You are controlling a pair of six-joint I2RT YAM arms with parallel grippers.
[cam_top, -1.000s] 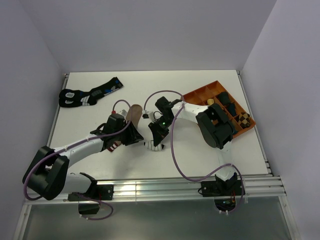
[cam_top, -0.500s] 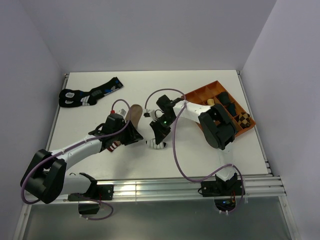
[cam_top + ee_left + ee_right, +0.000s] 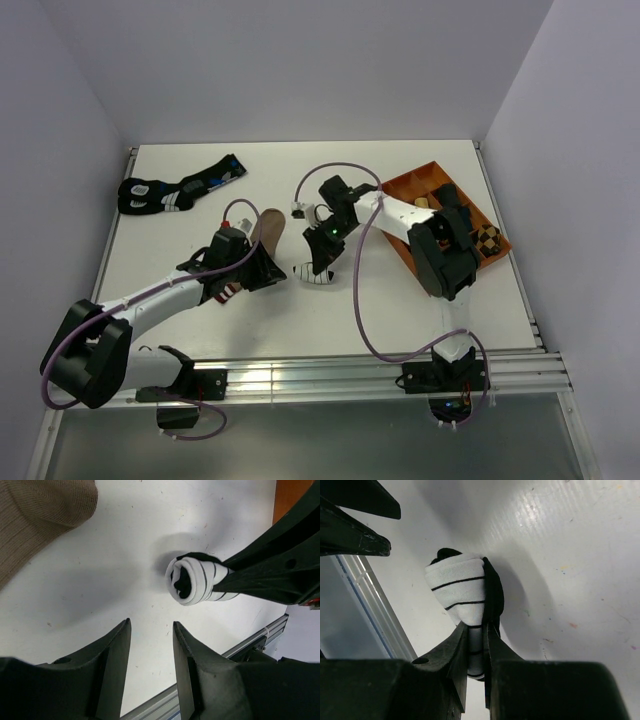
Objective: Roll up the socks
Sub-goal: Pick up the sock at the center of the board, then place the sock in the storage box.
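White sock (image 3: 460,587), gripped by right tool (image 3: 476,626), has shifted rearward.

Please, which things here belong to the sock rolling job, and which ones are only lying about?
Belong to the job:
- white striped sock, rolled, pinched in the right gripper
- tan-brown sock, unrolled, by the open left gripper
- orange tray and its rolled bundles, far right

Only lying about:
- black socks, far left
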